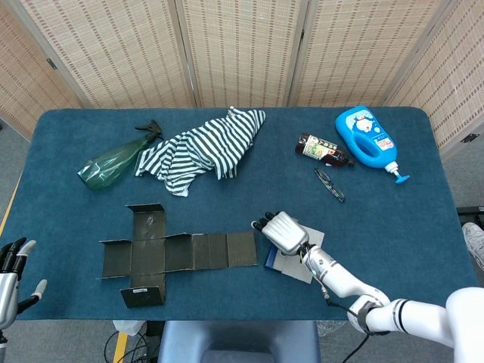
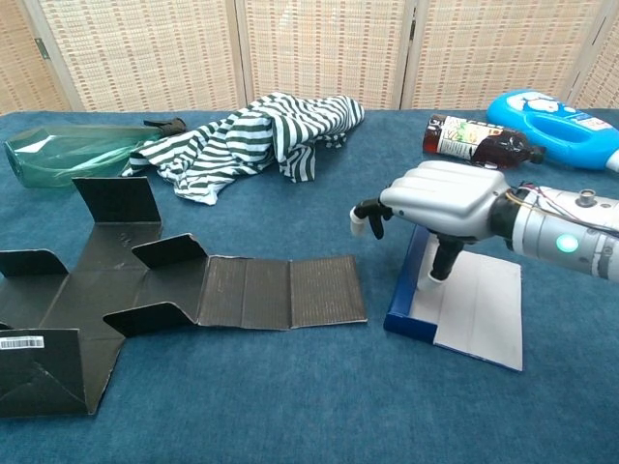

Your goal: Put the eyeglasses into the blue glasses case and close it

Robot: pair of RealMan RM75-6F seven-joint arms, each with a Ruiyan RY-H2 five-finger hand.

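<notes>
My left hand (image 1: pixel 9 266) sits at the table's (image 1: pixel 68 295) near-left edge, fingers spread, holding nothing. My right hand (image 2: pixel 440 203) hovers over the open blue glasses case (image 2: pixel 464 314), fingers loosely curled, gripping nothing. The eyeglasses (image 1: pixel 330 184) lie farther right, near the brown bottle (image 1: pixel 324 150).

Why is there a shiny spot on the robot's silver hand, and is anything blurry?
Chest view: the right hand has a pale sheen on its smooth silver back from lighting above, a small green light glows on its wrist, and a soft shadow lies under it on the open blue glasses case. Head view: everything looks sharp; the thin dark eyeglasses are tiny but clear.
</notes>
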